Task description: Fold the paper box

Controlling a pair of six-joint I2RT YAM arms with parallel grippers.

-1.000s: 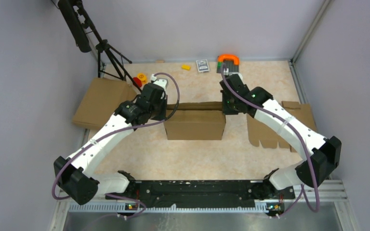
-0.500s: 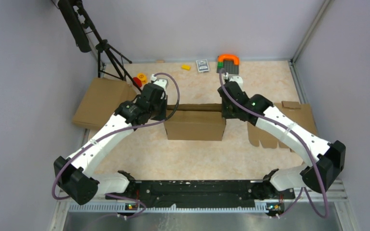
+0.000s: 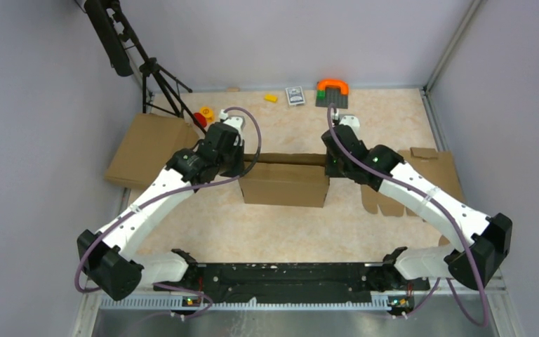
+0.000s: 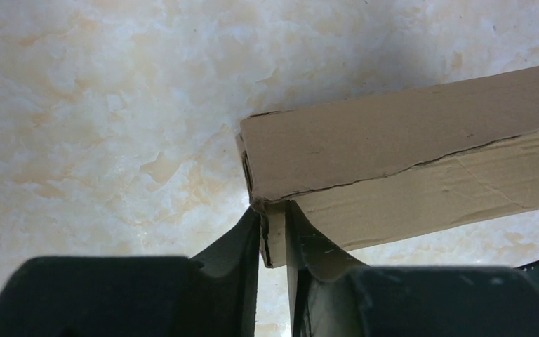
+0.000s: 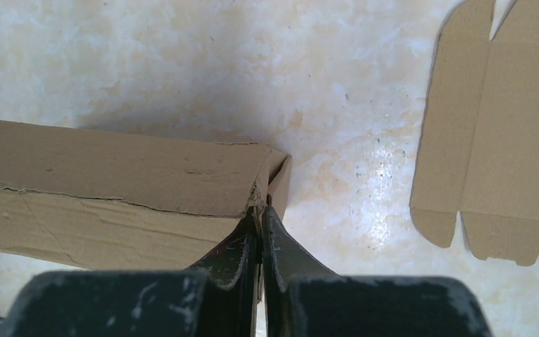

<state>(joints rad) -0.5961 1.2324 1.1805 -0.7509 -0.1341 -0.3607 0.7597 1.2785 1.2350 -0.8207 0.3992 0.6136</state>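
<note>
The paper box [image 3: 283, 184] is a plain brown shallow cardboard box in the middle of the table, its lid flap standing at the back. My left gripper [image 3: 241, 163] is at its left end; in the left wrist view [image 4: 274, 214] it is slightly open at the box's [image 4: 407, 140] end wall. My right gripper [image 3: 328, 163] is at its right end; in the right wrist view [image 5: 260, 210] it is shut, pinching the box's [image 5: 112, 168] right corner edge.
A flat cardboard sheet [image 3: 147, 147] lies at the left by a tripod [image 3: 156, 77]. A notched cardboard blank [image 3: 410, 189] lies at the right and also shows in the right wrist view [image 5: 498, 140]. Small toys [image 3: 203, 114], a card pack [image 3: 295, 95] and an orange-topped block [image 3: 332, 91] sit at the back.
The right arm's elbow has swung out to the right and down, while its gripper stays at the box's right end. The left arm and the box have hardly moved.
</note>
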